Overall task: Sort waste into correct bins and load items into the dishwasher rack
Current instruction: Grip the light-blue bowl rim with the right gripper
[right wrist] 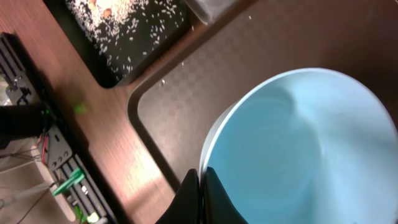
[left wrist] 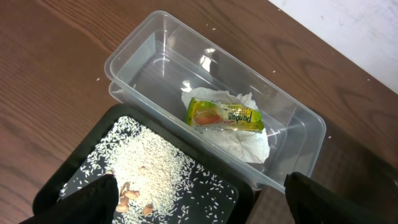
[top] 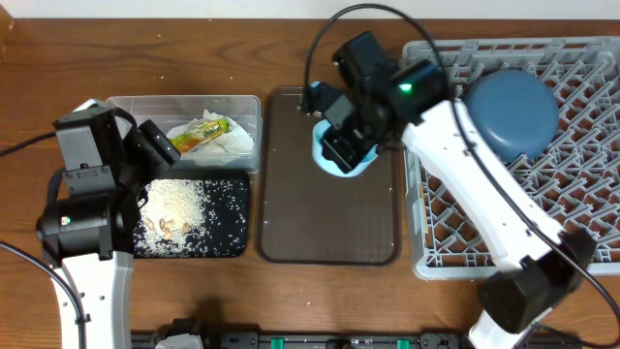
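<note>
My right gripper (top: pixel 344 147) is shut on the rim of the small light-blue bowl (top: pixel 319 155), which is over the brown serving tray (top: pixel 329 223). In the right wrist view the two fingertips (right wrist: pixel 193 186) pinch the pale rim of the bowl (right wrist: pixel 298 149). The left gripper (top: pixel 160 145) is open with nothing in it, above the black tray (left wrist: pixel 93 143) of white rice (left wrist: pixel 155 168). The clear tub (left wrist: pixel 124 56) holds the crumpled napkin (left wrist: pixel 249 143) with the yellow-green wrapper (left wrist: pixel 225 115) on top. A large dark-blue bowl (top: pixel 511 114) lies upside down in the grey dishwasher rack (top: pixel 465 242).
The tub (top: pixel 184 105) sits behind the black tray (top: pixel 242 218), both left of the brown tray, with the rack against the brown tray's right side. A few brown nut-like bits (left wrist: pixel 134 196) lie in the rice. Black equipment (right wrist: pixel 37 143) runs along the table's front edge.
</note>
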`<state>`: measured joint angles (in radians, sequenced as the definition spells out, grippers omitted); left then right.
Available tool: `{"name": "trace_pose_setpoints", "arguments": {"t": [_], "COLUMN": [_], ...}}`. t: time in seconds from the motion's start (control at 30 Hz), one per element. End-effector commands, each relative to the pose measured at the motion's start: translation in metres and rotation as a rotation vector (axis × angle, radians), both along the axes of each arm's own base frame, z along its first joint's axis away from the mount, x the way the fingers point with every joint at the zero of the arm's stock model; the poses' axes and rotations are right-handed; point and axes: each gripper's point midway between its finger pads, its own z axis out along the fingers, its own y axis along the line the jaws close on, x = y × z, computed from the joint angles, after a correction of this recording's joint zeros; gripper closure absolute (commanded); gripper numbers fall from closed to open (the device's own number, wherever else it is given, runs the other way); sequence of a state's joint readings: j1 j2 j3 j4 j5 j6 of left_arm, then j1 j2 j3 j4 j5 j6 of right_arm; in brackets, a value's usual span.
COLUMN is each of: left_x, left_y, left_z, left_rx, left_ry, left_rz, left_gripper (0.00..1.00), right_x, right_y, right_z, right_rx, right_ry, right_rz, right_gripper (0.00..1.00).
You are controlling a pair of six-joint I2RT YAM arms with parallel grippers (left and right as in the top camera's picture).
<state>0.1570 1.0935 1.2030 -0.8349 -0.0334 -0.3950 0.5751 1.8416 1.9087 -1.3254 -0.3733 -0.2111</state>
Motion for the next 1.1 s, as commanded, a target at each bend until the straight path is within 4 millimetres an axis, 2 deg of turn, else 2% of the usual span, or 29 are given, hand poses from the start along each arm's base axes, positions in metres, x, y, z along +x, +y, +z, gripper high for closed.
{"name": "trace_pose_setpoints", "arguments": {"t": [0.0,0.13,0.23,0.3,0.5,0.6,0.73,0.83,0.93,1.07], "left_x": [0.0,0.0,0.0,0.0,0.0,0.0,0.0,0.0,0.0,0.0], "left_y": [0.004,0.004,0.004,0.004,0.004,0.004,0.004,0.004,0.004,0.004], "left_z": [0.003,0.003,0.003,0.003,0.003,0.003,0.003,0.003,0.003,0.003], "left_rx": [0.013,0.013,0.013,0.013,0.013,0.013,0.013,0.013,0.013,0.013], "left_ry": [-0.002,-0.002,-0.002,-0.002,-0.002,-0.002,-0.002,-0.002,-0.002,-0.002], "left_rz": [0.009,0.01,0.01,0.009,0.01,0.009,0.01,0.01,0.009,0.01], "left_gripper": [0.12,0.12,0.12,0.12,0.12,0.12,0.12,0.12,0.12,0.12], "right_x": [-0.002,0.006,0.018,0.017,0.003,-0.004,-0.01,-0.014,-0.016,-0.017], "right_y": [-0.005,-0.008,-0.01,-0.005,0.004,0.006,0.006,0.003,0.002,0.002], "right_z": [-0.004,-0.011,-0.031,-0.051,-0.129,-0.155,-0.173,-0.178,-0.179,-0.179], "right_rx": [-0.018,-0.05,-0.092,-0.101,-0.141,-0.155,-0.16,-0.171,-0.176,-0.178], "right_ry": [0.03,0.013,-0.009,-0.004,-0.026,-0.051,-0.067,-0.055,-0.049,-0.046], "right_rz": [-0.025,-0.063,-0.144,-0.145,-0.101,-0.086,-0.075,-0.072,-0.072,-0.07], "right_gripper": [0.99,0.99,0.99,0.99,0.99,0.99,0.99,0.99,0.83,0.8]}}
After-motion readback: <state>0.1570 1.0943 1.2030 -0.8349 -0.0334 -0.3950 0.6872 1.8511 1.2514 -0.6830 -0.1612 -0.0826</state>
